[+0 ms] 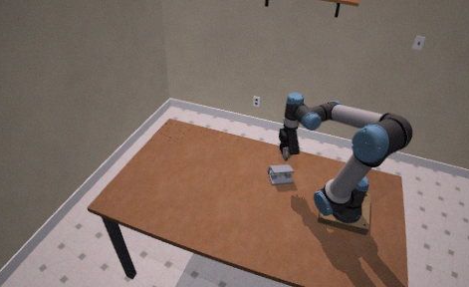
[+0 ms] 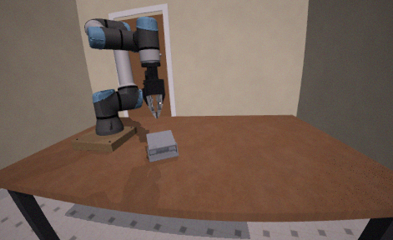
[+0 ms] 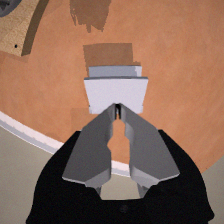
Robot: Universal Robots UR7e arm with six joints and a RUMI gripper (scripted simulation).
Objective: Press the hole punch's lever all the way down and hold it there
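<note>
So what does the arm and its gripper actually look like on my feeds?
The arm has pale grey tube links, dark charcoal joint housings and blue round joint caps, on a tan wooden base plate. The gripper has a black body with two grey, faceted, tapering fingers. No cables or markings are visible.

brown door [image 2: 129,50] behind, wall outlet [image 1: 256,101], tiled floor [image 1: 442,209].
</note>
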